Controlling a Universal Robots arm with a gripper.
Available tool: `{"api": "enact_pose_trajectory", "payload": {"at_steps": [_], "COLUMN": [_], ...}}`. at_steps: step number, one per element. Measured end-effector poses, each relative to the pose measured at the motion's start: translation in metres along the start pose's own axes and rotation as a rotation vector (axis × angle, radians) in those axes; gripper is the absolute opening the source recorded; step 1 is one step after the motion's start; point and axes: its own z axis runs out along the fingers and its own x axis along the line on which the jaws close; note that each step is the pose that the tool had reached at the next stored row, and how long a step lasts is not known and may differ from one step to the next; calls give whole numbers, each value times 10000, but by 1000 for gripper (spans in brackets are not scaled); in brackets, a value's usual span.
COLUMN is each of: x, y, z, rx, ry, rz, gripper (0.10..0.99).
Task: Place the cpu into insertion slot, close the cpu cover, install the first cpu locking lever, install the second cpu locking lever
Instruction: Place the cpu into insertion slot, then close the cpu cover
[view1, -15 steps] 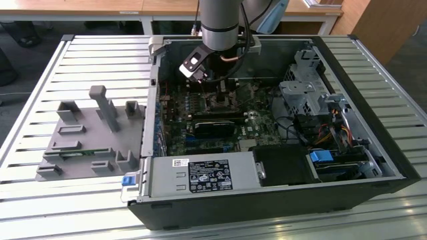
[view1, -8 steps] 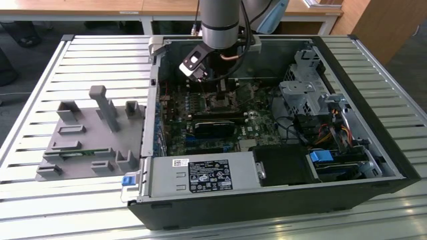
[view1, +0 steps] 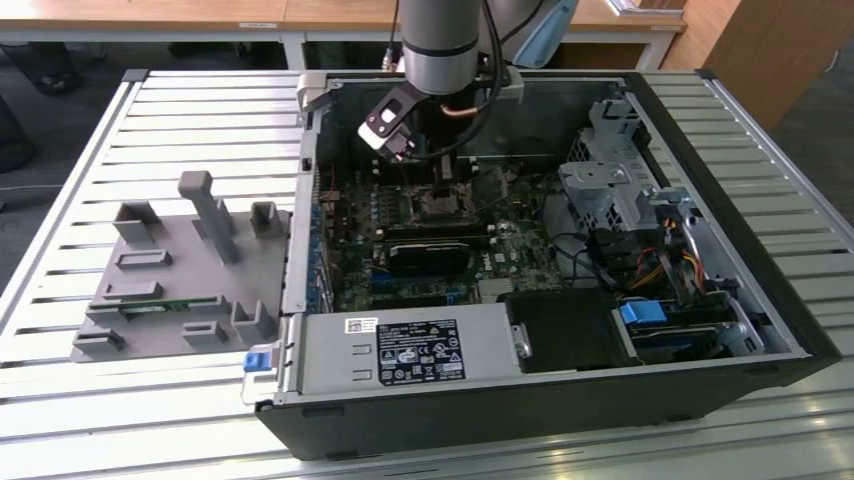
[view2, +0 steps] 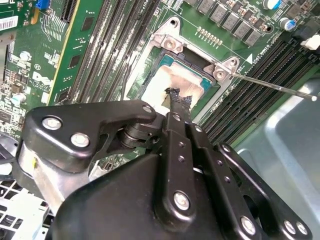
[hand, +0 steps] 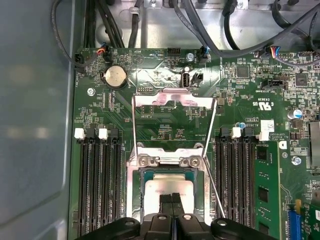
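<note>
The cpu (hand: 167, 186) lies flat in the insertion slot (hand: 141, 176), its silvery-beige top (view2: 170, 80) showing in both wrist views. My gripper (hand: 172, 198) hangs right over it, and the black fingertips (view2: 178, 101) are pressed together and rest on the chip's top. The cpu cover (hand: 172, 98) is swung open, its window frame lying back over the green board beyond the hinge screws. A thin locking lever (hand: 212, 192) sticks up free beside the socket (view2: 167, 59), and it shows as a long rod (view2: 272, 84). In the exterior view my gripper (view1: 447, 185) reaches down into the open computer case.
Black memory slots (hand: 97, 180) flank the socket on both sides. A coin battery (hand: 114, 76) and cables (hand: 200, 30) sit beyond the cover. The grey case wall (hand: 35, 125) is close. A power supply (view1: 400, 350), a drive cage (view1: 614, 190) and a grey fixture (view1: 174, 270) lie around.
</note>
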Motion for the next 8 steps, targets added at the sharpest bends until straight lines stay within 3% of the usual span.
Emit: {"api": "enact_pose_trajectory", "payload": {"at_steps": [8], "x": [0], "y": [4], "z": [-46], "rx": [1], "ry": [1], "rz": [1], "gripper": [106]}}
